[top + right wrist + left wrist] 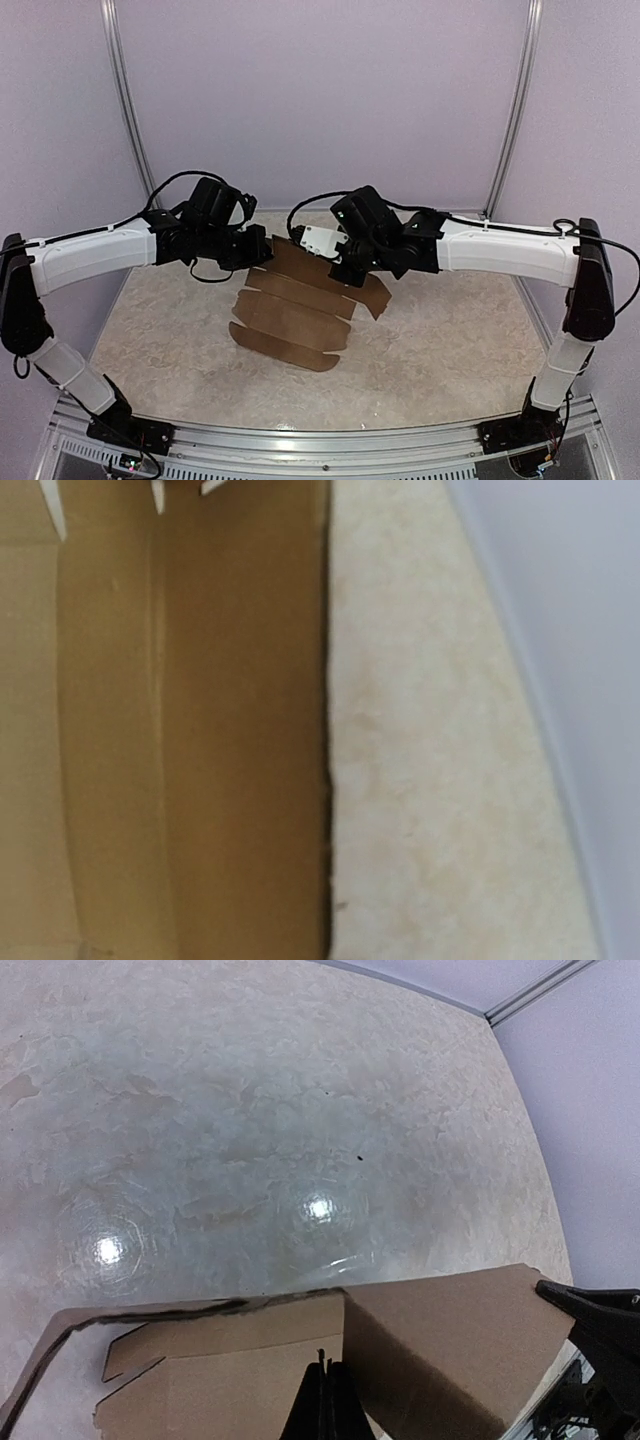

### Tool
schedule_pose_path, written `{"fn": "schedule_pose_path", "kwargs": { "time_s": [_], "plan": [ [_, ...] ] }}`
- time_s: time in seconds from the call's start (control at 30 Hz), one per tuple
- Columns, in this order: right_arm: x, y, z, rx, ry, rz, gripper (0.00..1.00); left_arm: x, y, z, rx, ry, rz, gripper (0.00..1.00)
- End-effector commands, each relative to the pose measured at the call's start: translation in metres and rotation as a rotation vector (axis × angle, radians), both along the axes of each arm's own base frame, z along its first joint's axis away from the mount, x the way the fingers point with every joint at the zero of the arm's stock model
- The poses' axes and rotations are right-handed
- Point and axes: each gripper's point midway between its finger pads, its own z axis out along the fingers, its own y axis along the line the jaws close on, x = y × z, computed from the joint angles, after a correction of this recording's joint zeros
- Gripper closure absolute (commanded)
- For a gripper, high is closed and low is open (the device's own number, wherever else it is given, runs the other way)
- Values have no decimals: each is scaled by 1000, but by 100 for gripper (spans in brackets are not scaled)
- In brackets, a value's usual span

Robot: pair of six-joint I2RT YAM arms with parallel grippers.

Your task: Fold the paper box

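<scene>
Where the two arms meet at the centre of the top view, the left claw (257,252) is fully clenched, its fingers pressed together. The left wrist view shows those fingertips (322,1400) at the bottom centre of the frame, lying against the paper box (290,320). Whether they pinch the cardboard or only touch it cannot be determined. The right claw (340,270) is likewise clenched and sits over the upper right part of the sheet. Its fingers do not appear in the right wrist view, so contact cannot be confirmed. The paper box is an unfolded brown die-cut sheet at the centre of the desk (450,350), with rounded flaps running toward the lower left of the top view. In the left wrist view, the panel at the lower right appears tilted up from a crease. The right wrist view shows cardboard filling the left half of the frame, bare desk to its right, and a pale wall (590,630) at the far right. Both grippers are above the upper edge of the sheet and hide parts of it in the top view.
</scene>
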Motion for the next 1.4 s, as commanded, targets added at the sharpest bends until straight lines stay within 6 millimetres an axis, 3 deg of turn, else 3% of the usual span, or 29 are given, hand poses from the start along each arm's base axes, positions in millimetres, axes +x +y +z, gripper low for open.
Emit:
{"fn": "schedule_pose_path", "kwargs": {
  "time_s": [0.0, 0.2, 0.47, 0.6, 0.93, 1.37],
  "plan": [
    [-1, -4, -23, -12, 124, -1, 100, -9, 24, -7, 96, -20, 36, 100],
    [-3, -4, -32, 16, 296, 61, 100, -11, 44, -22, 183, -16, 75, 100],
    [6, -14, -62, -19, 437, 66, 100, -11, 51, -35, 227, -11, 75, 100],
    [12, -14, -81, -36, 459, 44, 100, -8, 49, -45, 239, 6, 69, 100],
    [13, -20, -102, -56, 470, 2, 100, -6, 65, -78, 321, 66, 108, 100],
    [16, -23, -132, -97, 528, -53, 100, -13, 60, -122, 402, 187, 57, 100]
  ]
}}
